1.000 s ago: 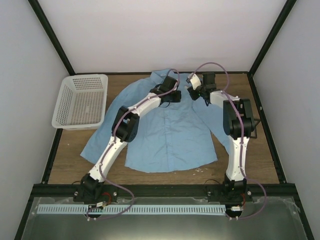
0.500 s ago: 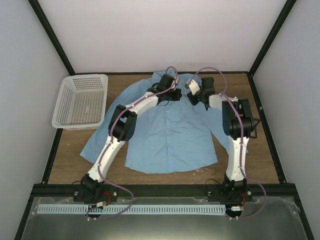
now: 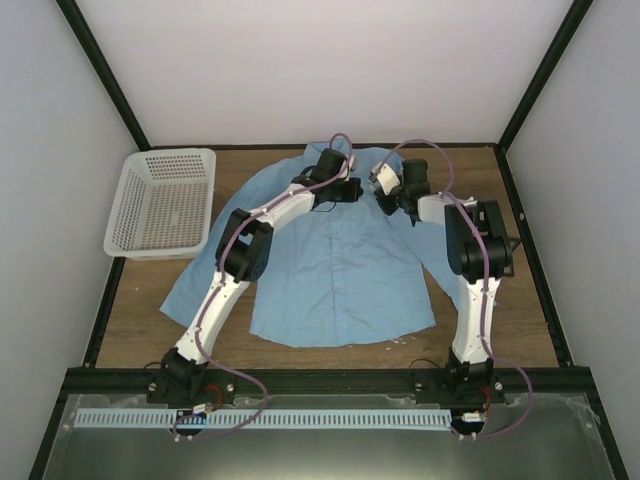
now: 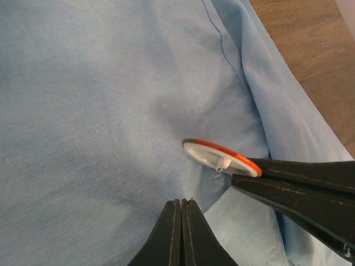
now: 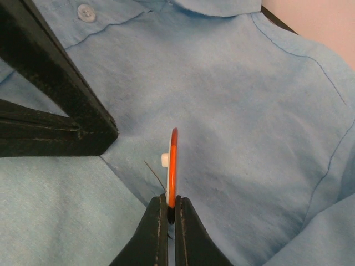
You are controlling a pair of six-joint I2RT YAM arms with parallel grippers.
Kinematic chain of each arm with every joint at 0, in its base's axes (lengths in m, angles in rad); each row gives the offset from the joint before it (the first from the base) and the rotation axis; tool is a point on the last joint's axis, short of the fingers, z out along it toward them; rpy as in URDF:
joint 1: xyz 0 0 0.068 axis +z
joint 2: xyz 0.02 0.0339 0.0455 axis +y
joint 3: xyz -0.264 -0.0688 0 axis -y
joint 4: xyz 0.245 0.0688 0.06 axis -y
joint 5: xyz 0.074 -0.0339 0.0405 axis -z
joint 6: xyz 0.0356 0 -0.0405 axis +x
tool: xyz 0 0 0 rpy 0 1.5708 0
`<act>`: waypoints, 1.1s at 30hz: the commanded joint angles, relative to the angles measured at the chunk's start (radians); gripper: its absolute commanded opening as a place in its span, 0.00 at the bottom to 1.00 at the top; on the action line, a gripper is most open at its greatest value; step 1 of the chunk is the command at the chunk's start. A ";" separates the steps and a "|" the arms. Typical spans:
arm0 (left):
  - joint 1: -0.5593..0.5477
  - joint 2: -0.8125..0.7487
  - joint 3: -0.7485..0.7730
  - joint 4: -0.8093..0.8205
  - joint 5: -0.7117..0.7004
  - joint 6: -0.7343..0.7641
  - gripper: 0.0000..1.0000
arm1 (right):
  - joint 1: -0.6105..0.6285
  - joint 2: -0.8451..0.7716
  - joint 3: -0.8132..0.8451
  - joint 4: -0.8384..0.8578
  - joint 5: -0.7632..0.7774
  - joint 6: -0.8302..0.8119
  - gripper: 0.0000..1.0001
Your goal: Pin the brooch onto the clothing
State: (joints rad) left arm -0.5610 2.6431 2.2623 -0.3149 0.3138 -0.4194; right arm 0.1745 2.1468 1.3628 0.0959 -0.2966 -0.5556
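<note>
Cloth of the light blue shirt [image 3: 340, 270] is lying spread front-up on the wooden table [image 3: 510, 300], with the collar [image 5: 216, 5] at the shirt's far end. Both arms are reaching over the shirt and meeting at its upper chest, just below the collar.

The right gripper [image 5: 168, 206] is clamping fully down on the brooch [image 5: 173, 166], pinching the tiny orange-red disc by one edge of its rim. In the right wrist view the disc is standing edge-on above the fingertips. The brooch is hanging just above the shirt's chest fabric. Its pale back, with a small white stub, is facing the left gripper [image 4: 182, 202]. A thin pin [image 5: 154, 173] is slanting from the back of the brooch toward the shirt; whether its point is touching the fabric cannot be told.

The left gripper is sitting just beside the brooch with its fingers pressed together and no gap showing. Its tips are resting on the shirt at a small crease, and whether a pinch of cloth is caught between them cannot be told.

A pale button [image 5: 85, 11] is showing on the shirt front near the collar. A white mesh basket [image 3: 165, 200] is standing near the shirt's sleeve on the left arm's side.
</note>
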 commanded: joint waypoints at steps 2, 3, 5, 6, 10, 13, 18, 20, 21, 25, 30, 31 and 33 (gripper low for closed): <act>0.005 -0.034 -0.006 0.033 0.027 -0.005 0.00 | 0.018 -0.048 -0.028 0.041 0.017 -0.058 0.01; 0.004 -0.033 -0.005 0.035 0.028 -0.004 0.00 | 0.022 -0.046 -0.028 0.040 0.023 -0.069 0.01; 0.004 -0.035 -0.004 0.033 0.028 -0.003 0.00 | 0.025 -0.038 -0.025 0.028 0.029 -0.084 0.01; 0.004 -0.036 -0.004 0.033 0.028 -0.002 0.00 | 0.026 -0.036 -0.021 0.021 0.032 -0.087 0.01; 0.004 -0.035 -0.004 0.035 0.033 0.001 0.00 | 0.030 -0.029 -0.015 0.009 0.042 -0.104 0.01; 0.004 -0.033 -0.004 0.038 0.040 0.002 0.00 | 0.041 -0.018 -0.010 0.001 0.049 -0.127 0.01; 0.004 -0.037 -0.006 0.044 0.056 0.002 0.00 | 0.056 0.011 0.014 -0.017 0.067 -0.135 0.01; 0.003 -0.038 -0.007 0.048 0.060 0.001 0.00 | 0.061 0.017 0.016 -0.011 0.073 -0.131 0.01; 0.003 -0.036 -0.008 0.048 0.060 0.001 0.00 | 0.061 0.019 0.018 -0.009 0.072 -0.122 0.01; 0.002 -0.037 -0.017 0.055 0.069 -0.002 0.00 | 0.062 0.027 0.044 -0.018 0.056 -0.086 0.01; 0.000 -0.035 -0.028 0.063 0.075 -0.011 0.00 | 0.062 0.022 0.060 -0.012 0.002 -0.016 0.01; 0.001 -0.035 -0.031 0.066 0.079 -0.015 0.00 | 0.062 0.022 0.065 -0.014 -0.012 0.001 0.01; 0.000 -0.035 -0.036 0.075 0.091 -0.024 0.00 | 0.063 0.024 0.080 -0.025 -0.041 0.029 0.01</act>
State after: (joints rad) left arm -0.5560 2.6431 2.2406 -0.2771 0.3614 -0.4244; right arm 0.2253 2.1574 1.3834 0.0841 -0.2596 -0.6025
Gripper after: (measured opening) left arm 0.016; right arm 0.007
